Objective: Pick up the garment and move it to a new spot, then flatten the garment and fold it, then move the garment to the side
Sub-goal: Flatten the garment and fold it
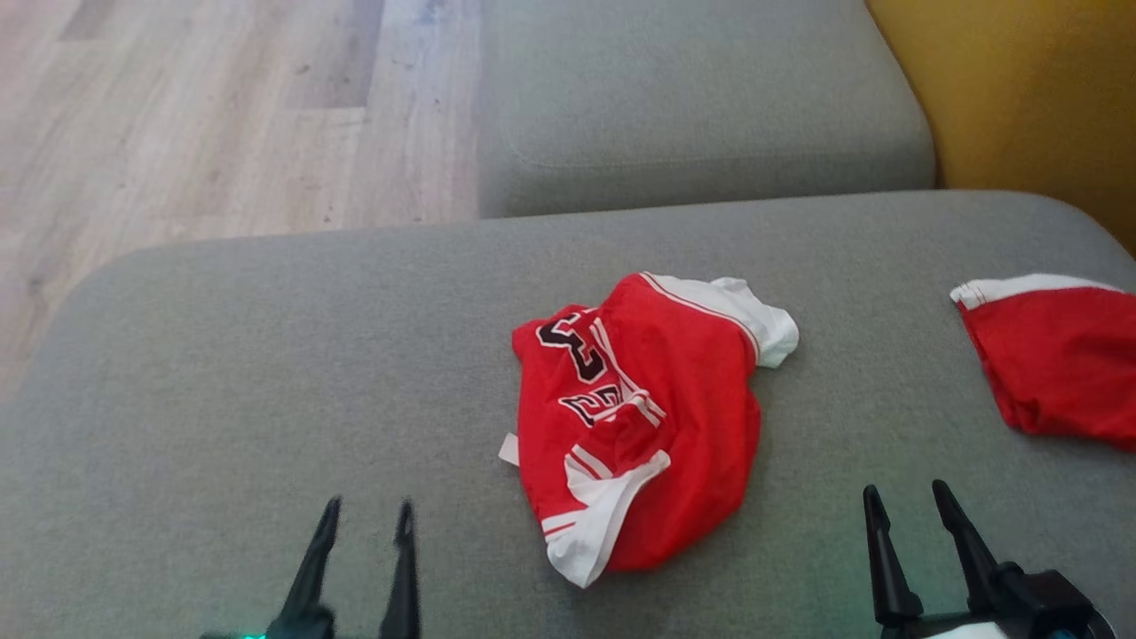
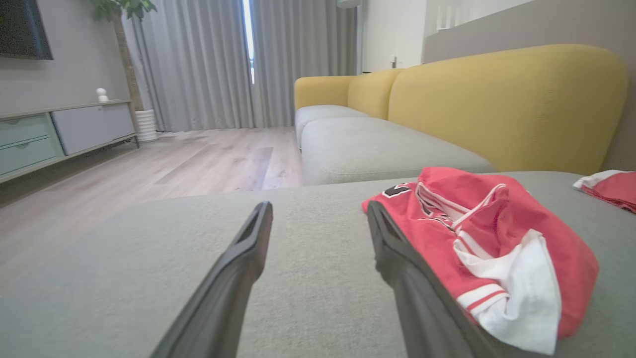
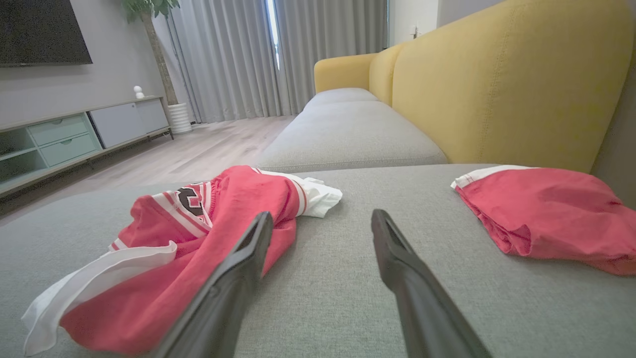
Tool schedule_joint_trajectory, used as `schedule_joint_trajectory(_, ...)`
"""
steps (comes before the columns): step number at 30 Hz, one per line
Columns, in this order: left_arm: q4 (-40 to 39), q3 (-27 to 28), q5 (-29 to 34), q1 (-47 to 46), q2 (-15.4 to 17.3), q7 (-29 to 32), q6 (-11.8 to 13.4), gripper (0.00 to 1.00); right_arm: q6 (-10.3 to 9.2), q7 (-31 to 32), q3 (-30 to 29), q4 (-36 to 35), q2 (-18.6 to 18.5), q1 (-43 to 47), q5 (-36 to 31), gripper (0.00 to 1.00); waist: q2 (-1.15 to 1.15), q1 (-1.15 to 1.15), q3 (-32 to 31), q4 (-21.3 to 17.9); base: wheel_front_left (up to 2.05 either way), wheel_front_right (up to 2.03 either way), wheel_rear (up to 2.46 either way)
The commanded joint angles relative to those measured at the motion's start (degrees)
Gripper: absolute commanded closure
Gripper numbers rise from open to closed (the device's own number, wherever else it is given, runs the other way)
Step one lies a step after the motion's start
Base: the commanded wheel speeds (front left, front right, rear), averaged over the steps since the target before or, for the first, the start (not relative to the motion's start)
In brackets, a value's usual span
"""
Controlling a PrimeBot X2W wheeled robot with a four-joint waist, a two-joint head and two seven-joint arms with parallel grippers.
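Two red garments on the sofa point(image 1: 266, 355): crumpled garment point(image 1: 639, 417), number half-hidden; second garment point(image 1: 1056, 355) cut off; left claw point(image 1: 369, 504) and right claw point(image 1: 904, 487) wide, empty.

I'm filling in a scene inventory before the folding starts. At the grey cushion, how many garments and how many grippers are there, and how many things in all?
Red-and-white garments: 2 (crumpled garment in the middle, second garment at the right edge)
Grippers: 2 (left gripper, right gripper, both open and empty)
Total: 4
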Motion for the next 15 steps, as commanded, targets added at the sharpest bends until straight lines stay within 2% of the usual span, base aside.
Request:
schedule_joint_trajectory(1,-0.84,0.44,0.50,-5.53,-0.53,-0.30,-0.61,0.00,0.37,-0.22,1.30,-1.54,-0.44,-1.97,0.10,0.00,0.00,0.00,0.88,-0.76,0.00,0.00,0.00)
schedule_joint_trajectory(7,5.06,-6.15,-0.40,-14.13,-0.55,-0.30,-2.21,0.00,0.37,-0.22,2.33,-1.55,-1.57,-2.80,0.23,0.00,0.00,0.00,2.69,-2.70,0.00,0.00,0.00)
schedule_joint_trajectory(15,17.05,-18.69,-6.17,-26.36,-0.56,0.81,-2.80,0.00,0.37,-0.22,3.96,-1.36,-2.62,-3.83,0.24,0.00,0.00,0.00,5.37,-5.65,0.00,0.00,0.00)
